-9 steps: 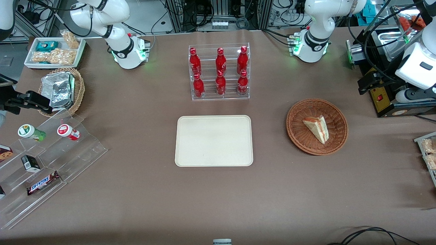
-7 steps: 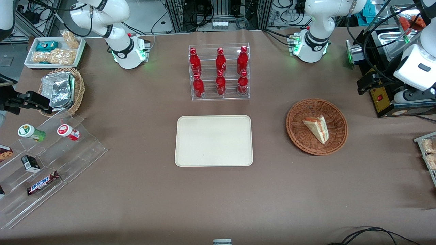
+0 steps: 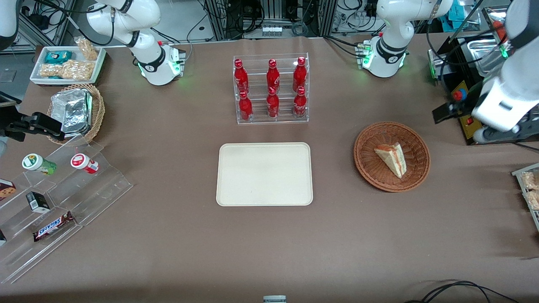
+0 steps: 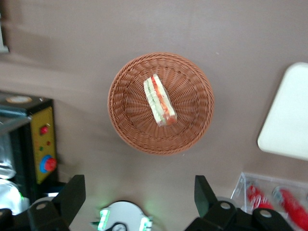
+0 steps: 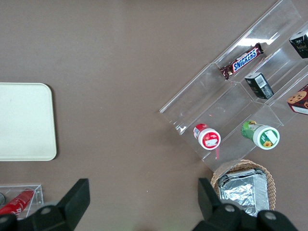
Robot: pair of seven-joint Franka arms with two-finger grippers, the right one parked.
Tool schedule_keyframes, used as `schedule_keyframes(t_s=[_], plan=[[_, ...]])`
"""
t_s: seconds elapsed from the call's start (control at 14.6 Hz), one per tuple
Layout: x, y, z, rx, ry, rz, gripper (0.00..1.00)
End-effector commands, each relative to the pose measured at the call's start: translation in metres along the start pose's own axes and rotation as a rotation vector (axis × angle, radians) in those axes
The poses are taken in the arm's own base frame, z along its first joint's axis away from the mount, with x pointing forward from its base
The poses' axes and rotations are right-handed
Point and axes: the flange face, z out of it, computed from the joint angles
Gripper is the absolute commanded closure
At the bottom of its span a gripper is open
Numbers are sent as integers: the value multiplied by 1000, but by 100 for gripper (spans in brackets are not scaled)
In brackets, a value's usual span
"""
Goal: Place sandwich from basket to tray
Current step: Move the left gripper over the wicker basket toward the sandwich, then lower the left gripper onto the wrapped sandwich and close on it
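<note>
The sandwich [image 3: 391, 159], a pale wedge with red-orange and green filling, lies in the reddish-brown wicker basket [image 3: 363, 168]. In the left wrist view the sandwich [image 4: 160, 99] rests in the middle of the basket [image 4: 124, 126]. The cream tray [image 3: 264, 174] lies flat beside the basket, toward the parked arm's end; one of its corners shows in the left wrist view [image 4: 286, 115]. My left gripper [image 3: 445, 112] hangs high above the table, farther from the front camera than the basket and off toward the working arm's end. It is open and empty [image 4: 138, 195].
A clear rack of red bottles [image 3: 271, 90] stands farther from the camera than the tray. A black and yellow control box [image 3: 466, 120] sits under my left arm. Snack packets [image 3: 529, 185] lie at the working arm's table edge. Acrylic shelves [image 3: 63, 189] stand at the parked arm's end.
My left arm has swung toward the basket, and its gripper has shifted a little toward the middle of the table. Sandwich, basket and tray have not moved.
</note>
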Motion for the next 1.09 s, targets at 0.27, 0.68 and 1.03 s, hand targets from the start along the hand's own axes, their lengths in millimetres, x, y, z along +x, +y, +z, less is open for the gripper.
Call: schedule_keyframes(t_s=[0.27, 0.68, 1.03], plan=[[11, 15, 180, -16, 3, -314, 0], [-6, 15, 268, -38, 24, -446, 0], [-4, 17, 292, -24, -10, -454, 0]])
